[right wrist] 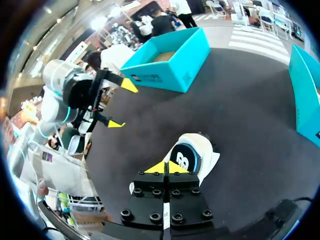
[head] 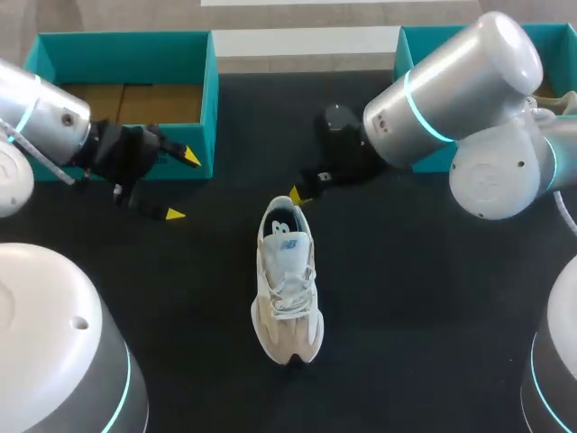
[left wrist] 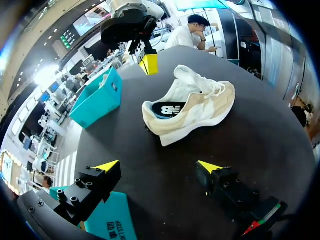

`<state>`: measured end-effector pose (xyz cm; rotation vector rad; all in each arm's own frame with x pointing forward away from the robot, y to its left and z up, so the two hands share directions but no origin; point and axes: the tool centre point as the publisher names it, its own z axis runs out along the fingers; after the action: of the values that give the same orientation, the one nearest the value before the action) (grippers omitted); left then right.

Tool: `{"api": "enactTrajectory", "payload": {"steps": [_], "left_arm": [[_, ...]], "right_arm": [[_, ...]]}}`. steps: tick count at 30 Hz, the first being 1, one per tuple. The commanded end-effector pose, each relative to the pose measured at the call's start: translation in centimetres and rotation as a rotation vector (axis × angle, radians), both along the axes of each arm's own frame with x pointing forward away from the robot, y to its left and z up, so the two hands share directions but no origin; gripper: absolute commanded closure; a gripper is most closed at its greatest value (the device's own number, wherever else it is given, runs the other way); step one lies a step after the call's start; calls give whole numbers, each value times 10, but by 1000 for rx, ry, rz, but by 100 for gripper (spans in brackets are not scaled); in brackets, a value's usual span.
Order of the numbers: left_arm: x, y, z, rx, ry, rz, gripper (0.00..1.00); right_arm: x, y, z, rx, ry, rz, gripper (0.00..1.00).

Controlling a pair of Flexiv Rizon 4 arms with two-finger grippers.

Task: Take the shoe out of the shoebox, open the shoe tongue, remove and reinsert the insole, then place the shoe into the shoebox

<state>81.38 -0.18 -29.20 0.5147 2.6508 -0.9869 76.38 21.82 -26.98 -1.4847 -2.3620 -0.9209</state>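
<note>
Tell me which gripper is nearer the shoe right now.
Right. The right gripper, shut, is right by the heel end of the shoe. The left gripper, open, is well off to the shoe's side, in front of the teal shoebox.

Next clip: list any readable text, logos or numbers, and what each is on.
Insole: white logo mark only, no readable words.
Left box: dark print on its side, too small to read.
The same box, left wrist view: dark print, cut off and warped, unreadable.
</note>
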Motion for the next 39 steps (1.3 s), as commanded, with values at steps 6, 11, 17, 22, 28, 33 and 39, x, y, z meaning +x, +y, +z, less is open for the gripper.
{"api": "enactTrajectory", "payload": {"steps": [6,11,17,22,28,33,39], "left_arm": [[2,22,16,-40,0,14,0],[9,35,18,-26,2,41,0],[12,39,16,-18,10,45,0],[12,39,16,-18,10,45,0],[12,39,16,-18,10,45,0],[12,39,16,-18,10,45,0],[12,39,16,-18,10,45,0]], "right_arm": [[-3,17,-15,-279,-31,-224,100],[-6,22,-23,-348,-22,-255,100],[-8,25,-37,-427,-8,-299,100],[-8,25,-45,-460,-1,-347,100],[-12,28,-60,-454,9,-386,100],[-12,32,-79,-478,42,-373,100],[-6,31,-92,-491,53,-363,100]]}}
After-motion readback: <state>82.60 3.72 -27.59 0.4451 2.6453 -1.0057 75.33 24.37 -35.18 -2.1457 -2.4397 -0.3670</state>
